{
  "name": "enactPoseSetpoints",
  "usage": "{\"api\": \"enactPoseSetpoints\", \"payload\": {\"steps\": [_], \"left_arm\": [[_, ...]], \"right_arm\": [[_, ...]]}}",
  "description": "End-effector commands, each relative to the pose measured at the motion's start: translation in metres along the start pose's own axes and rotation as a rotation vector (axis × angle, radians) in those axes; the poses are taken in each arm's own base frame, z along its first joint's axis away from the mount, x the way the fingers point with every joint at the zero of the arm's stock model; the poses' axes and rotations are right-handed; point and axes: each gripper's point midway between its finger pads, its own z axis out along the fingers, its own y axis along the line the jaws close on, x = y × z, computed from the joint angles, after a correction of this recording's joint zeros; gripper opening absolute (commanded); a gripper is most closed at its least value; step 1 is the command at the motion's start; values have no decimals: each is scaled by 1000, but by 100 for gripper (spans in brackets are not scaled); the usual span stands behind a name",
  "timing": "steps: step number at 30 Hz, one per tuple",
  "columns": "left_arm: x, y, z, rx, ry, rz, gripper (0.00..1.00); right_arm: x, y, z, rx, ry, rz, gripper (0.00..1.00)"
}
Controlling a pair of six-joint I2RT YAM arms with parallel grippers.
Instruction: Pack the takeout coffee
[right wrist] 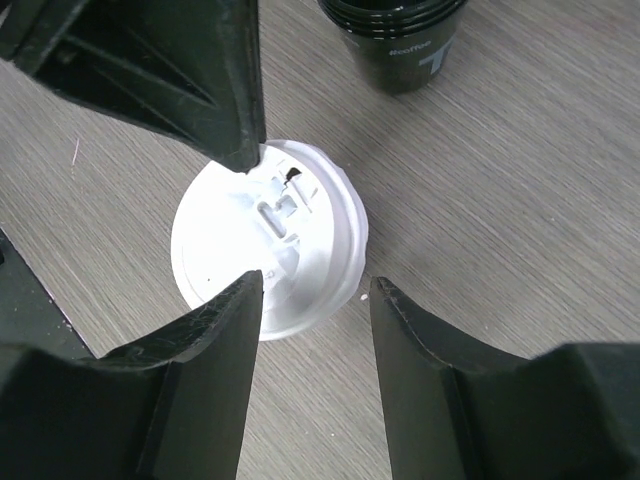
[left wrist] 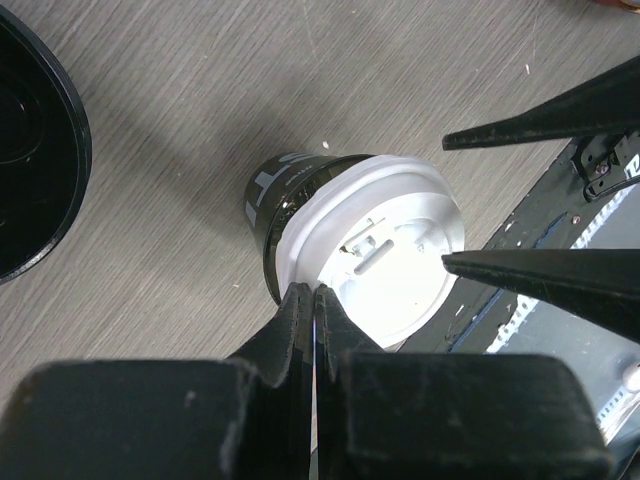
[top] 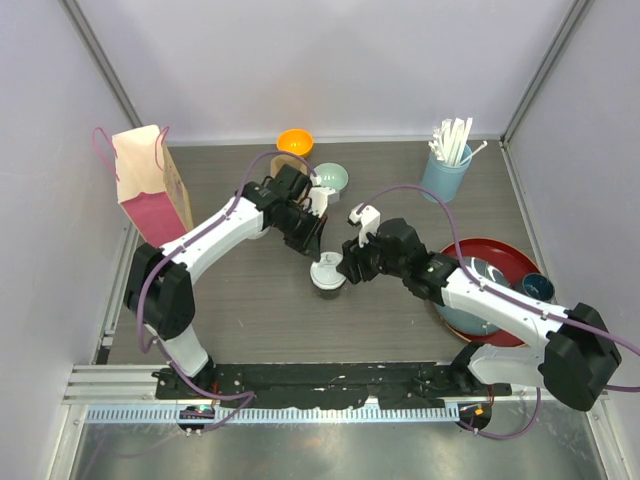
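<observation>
Lidded coffee cup [top: 328, 272] mid-table, both grippers at it
The left gripper [left wrist: 313, 293] is clamped closed, tips on the rim of the white lid [left wrist: 390, 250]; the right gripper [right wrist: 315, 285] gapes over it, holding nothing. Both wrist views show the stacked black cups [right wrist: 400, 40] nearby.

Top camera: high above and behind the arms [top: 215, 235], tilted down toward the far wall [top: 320, 60]; distant, taking in the whole table [top: 250, 320].
Left wrist camera: very near, looking down along the left gripper [left wrist: 313, 300] toward the table's near edge.
Right wrist camera: very near, almost straight down past the right gripper [right wrist: 312, 282].
Shared: all three show the cup [top: 328, 273] with its lid [right wrist: 265, 250] at mid-table; each wrist view also catches the other arm's fingers.
</observation>
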Motion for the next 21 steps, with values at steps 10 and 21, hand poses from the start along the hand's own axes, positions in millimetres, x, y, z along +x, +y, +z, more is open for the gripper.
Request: {"api": "enactPoseSetpoints", "payload": {"steps": [10,21], "left_arm": [[-5,-10,-11,-3,-61,-7,0],[2,-7,-3,-1,-30,-16,0]], "right_arm": [[-32,6,0,15,-156,-91,52],[-17,6,13,14,-64,-76,50]]}}
